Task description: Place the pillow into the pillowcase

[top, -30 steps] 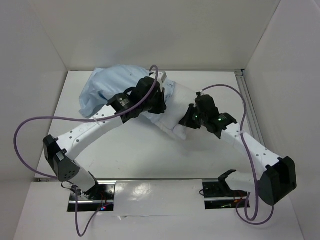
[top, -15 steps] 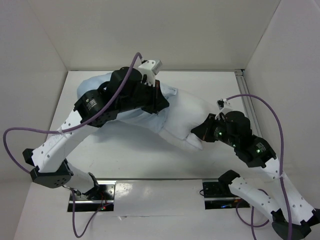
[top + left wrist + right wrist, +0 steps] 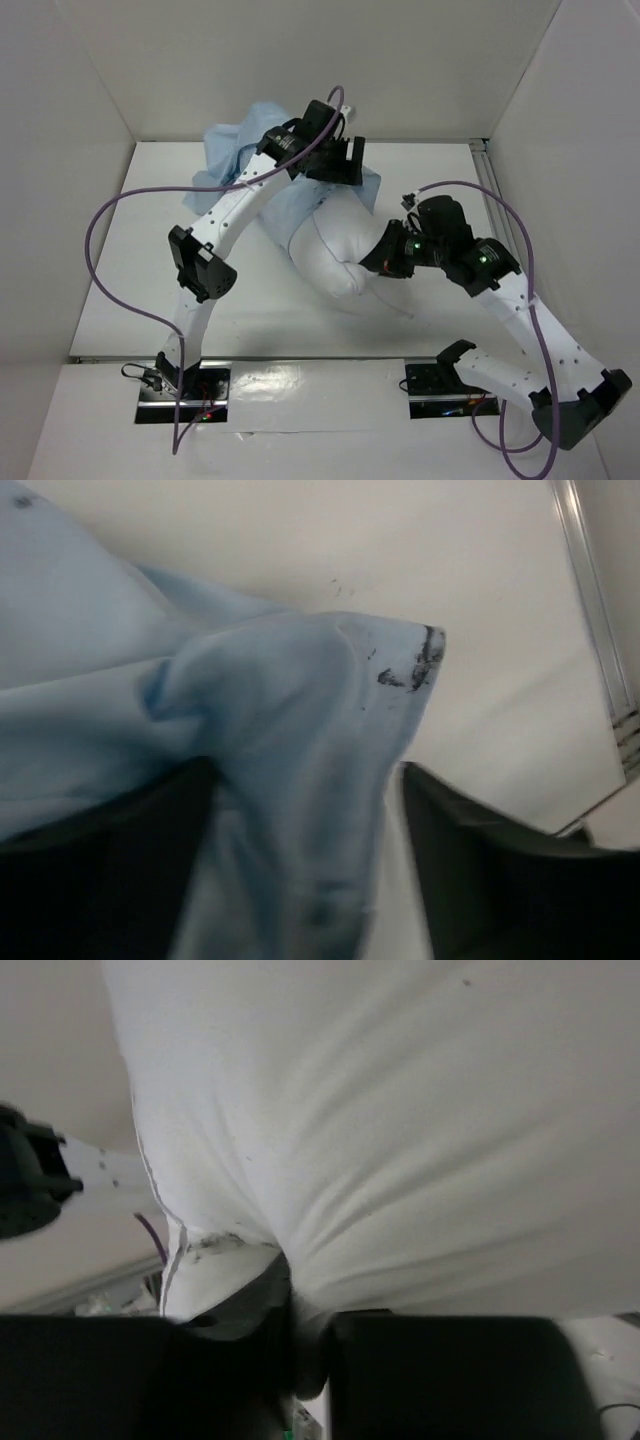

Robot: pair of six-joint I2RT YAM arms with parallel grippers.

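Your left gripper (image 3: 305, 810) stood released at upper centre, between grips on the thin light blue pillowcase (image 3: 225, 140) that was to go onto the plump white pillow (image 3: 335, 250) your right gripper (image 3: 310, 1345) clenched.

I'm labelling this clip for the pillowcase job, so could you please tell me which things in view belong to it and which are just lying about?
Part of the job: pillow, pillowcase, left gripper, right gripper.

Just there: purple cables, metal rail along the right edge of the table.
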